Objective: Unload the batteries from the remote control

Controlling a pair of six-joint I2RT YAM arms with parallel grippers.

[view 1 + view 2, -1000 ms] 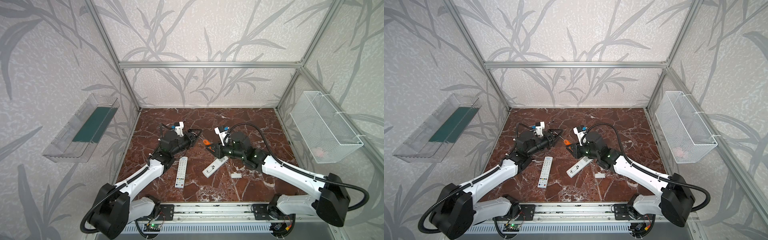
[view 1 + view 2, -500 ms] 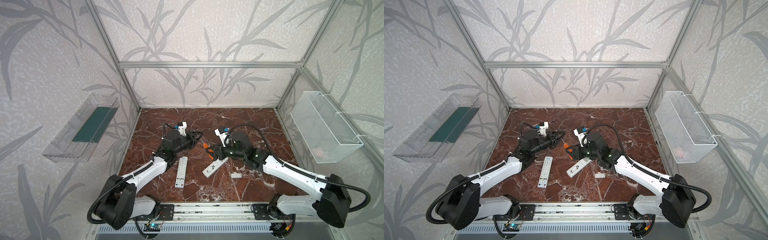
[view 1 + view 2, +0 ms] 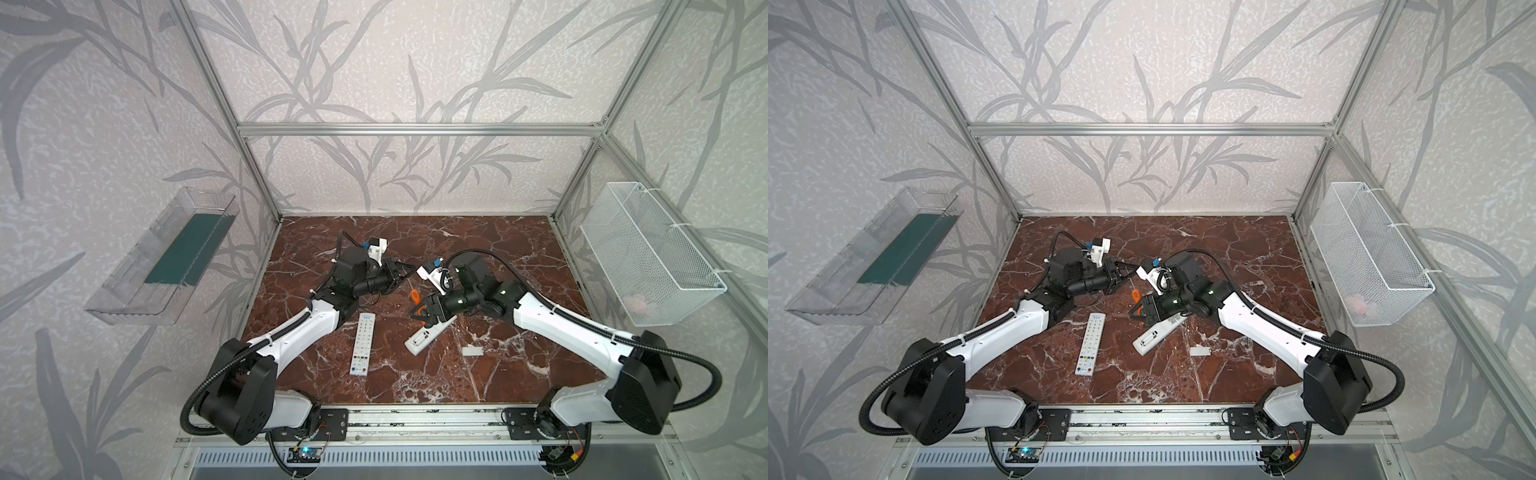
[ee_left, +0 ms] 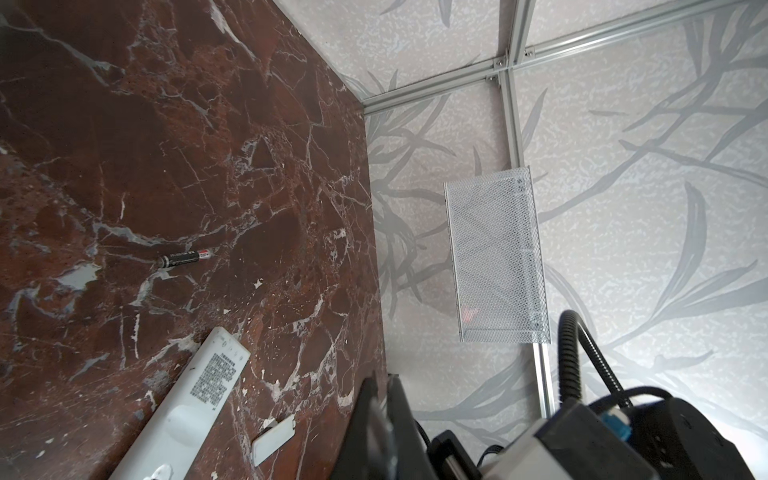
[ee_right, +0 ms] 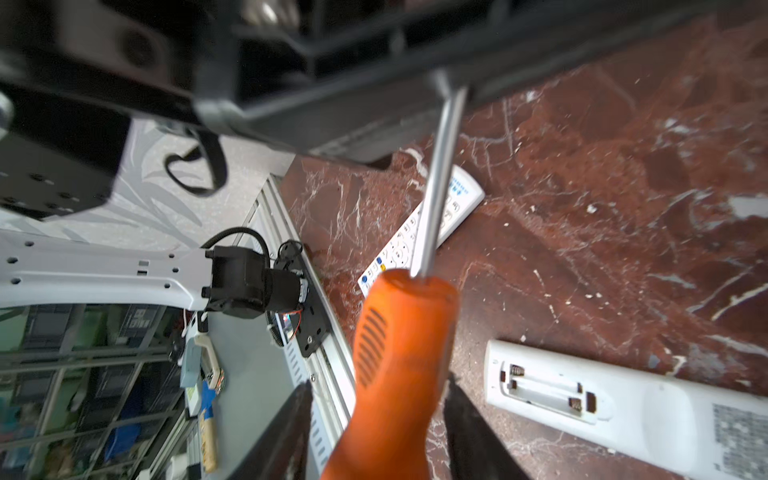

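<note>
Orange-handled screwdriver point(image 3: 414, 296) is held up between both arms in both top views, over the marble table point(image 3: 498, 257). The left gripper point(image 3: 406, 277) is at the shaft tip, the right gripper point(image 3: 417, 316) at the handle end. The open remote point(image 3: 430, 334) lies back-up just under the right gripper. The face-up remote point(image 3: 362, 350) lies near the left arm, and a loose white cover point(image 3: 473, 351) lies apart to the side. No battery is clear enough to tell here

Left wrist view: one battery point(image 4: 185, 258) lies loose on the table, well apart from the open remote. The left jaws are pressed together at the frame edge

Right wrist view: the shaft runs into the left gripper, which pinches it. The handle sits between the right fingers point(image 5: 469, 428) with a gap on one side, so they do not grip it yet. In the open remote the bay point(image 5: 544, 388) is empty, springs bare

Judgement: a tool pass is in hand. To do it well, get one grip firm before the other lets go, and keep the shaft clear of both remotes. The face-up remote likely needs flipping next
</note>
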